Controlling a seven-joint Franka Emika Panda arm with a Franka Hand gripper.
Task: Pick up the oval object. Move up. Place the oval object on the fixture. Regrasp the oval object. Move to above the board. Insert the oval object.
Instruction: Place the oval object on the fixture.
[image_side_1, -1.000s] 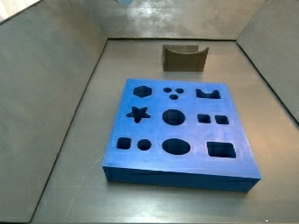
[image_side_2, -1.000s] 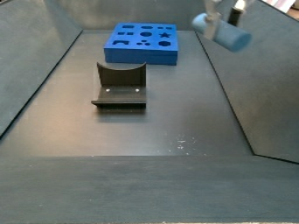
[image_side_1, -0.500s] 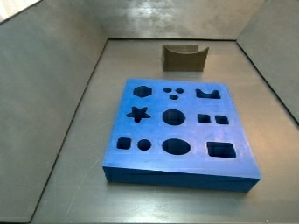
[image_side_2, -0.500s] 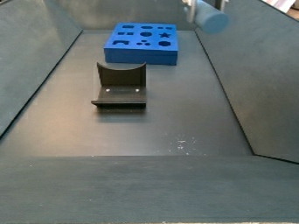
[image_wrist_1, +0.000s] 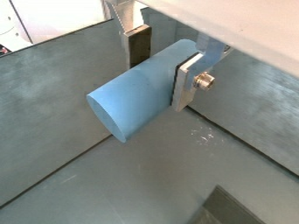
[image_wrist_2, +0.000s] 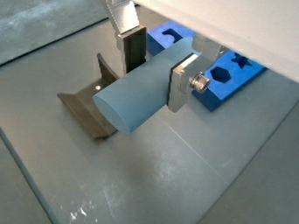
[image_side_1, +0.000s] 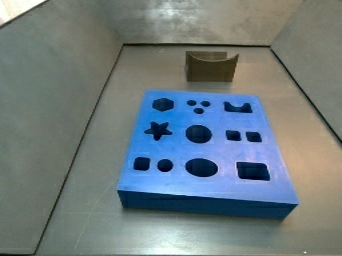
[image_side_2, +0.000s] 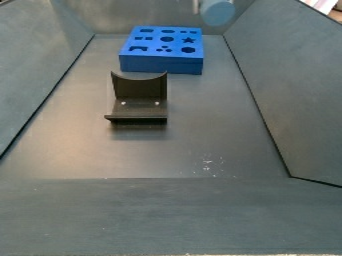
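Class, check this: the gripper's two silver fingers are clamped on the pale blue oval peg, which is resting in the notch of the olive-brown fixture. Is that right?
Not quite. The gripper is clamped on the pale blue oval peg, but the peg is not in the olive-brown notched fixture. A wrist view shows it held in the air above the fixture, whose notch is empty in a side view.

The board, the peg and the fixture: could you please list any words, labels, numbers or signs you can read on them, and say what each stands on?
No readable text in any view.
The blue board bears only dark shaped holes, no print.
The pale blue peg, gripped in the gripper held up above the floor, is plain.
The fixture shows no markings.
The silver fingers and their screw carry no legible stamp.
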